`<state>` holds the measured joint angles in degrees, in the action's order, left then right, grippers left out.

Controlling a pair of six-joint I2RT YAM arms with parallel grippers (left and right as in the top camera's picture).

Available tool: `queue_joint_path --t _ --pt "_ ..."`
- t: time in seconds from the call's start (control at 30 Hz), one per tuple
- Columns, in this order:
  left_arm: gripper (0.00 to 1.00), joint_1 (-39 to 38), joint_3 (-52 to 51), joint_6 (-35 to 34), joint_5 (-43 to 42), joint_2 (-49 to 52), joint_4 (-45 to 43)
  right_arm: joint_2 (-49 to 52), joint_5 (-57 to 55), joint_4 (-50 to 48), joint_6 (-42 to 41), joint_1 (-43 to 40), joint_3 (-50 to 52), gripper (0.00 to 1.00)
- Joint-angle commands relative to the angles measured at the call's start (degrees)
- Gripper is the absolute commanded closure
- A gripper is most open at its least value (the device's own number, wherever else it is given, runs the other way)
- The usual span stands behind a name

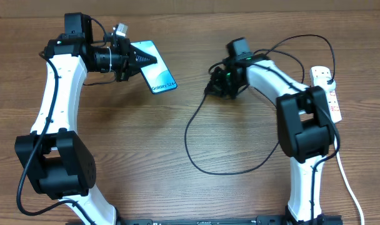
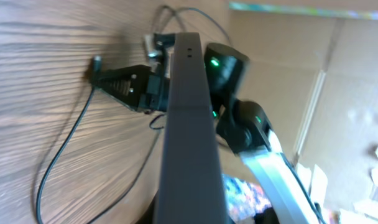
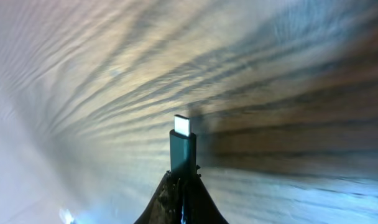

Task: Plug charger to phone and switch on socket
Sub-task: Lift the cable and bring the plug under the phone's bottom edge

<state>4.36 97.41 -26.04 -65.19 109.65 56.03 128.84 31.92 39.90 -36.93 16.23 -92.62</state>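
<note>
Charger connector (image 3: 183, 148) sat pinched in the tightly clenched right gripper (image 3: 181, 186), apart from the phone (image 1: 159, 78) the left gripper (image 1: 142, 59) clamped over the table (image 1: 240, 194); squaring both before any push looked essential.

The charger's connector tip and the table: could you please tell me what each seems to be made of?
The connector tip looks like bright bare metal, pale and shiny; its dark sleeve seems matte plastic. The table looks like wood or wood-look laminate, brown with streaked grain and a soft sheen.
</note>
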Motion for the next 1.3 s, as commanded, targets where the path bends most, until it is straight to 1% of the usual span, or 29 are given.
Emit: queue_joint_path --t 0.0,0.13,0.23,0.4,0.6,0.77,0.9,1.13,1.27 --pt "0.96 -0.1 0.2 3.6 -15.8 -0.2 -3.7 -8.0 12.6 1.4 16.8 -1.5 0.2 0.96" --pt "0.96 -0.1 0.2 2.9 -23.1 -0.2 -7.9 -14.6 14.4 7.2 25.4 -1.4 0.3 0.96" --pt "0.96 0.0 0.2 2.6 -25.0 -0.2 -8.9 -19.2 14.7 11.4 29.4 -0.3 0.3 0.96" --pt "0.96 1.1 0.2 2.2 -25.4 -0.2 -9.0 -25.5 14.3 16.6 31.0 1.2 0.3 0.96" --pt "0.96 2.4 0.2 1.3 -25.4 -0.2 -9.0 -30.3 14.0 21.8 33.6 3.6 0.3 0.96" --pt "0.96 2.5 0.2 1.2 -25.4 -0.2 -8.9 -33.6 9.8 22.1 34.0 8.6 0.3 0.96" --pt "0.96 2.0 0.2 1.2 -25.4 -0.2 -8.9 -35.2 9.3 21.5 34.0 12.8 0.3 0.96" --pt "0.96 0.2 0.2 1.4 -24.2 -0.2 -8.9 -35.3 9.3 18.7 33.7 15.3 0.3 0.96" --pt "0.96 -0.6 0.2 1.4 -24.0 -0.2 -8.9 -35.3 9.3 16.5 32.2 15.7 0.3 0.96"
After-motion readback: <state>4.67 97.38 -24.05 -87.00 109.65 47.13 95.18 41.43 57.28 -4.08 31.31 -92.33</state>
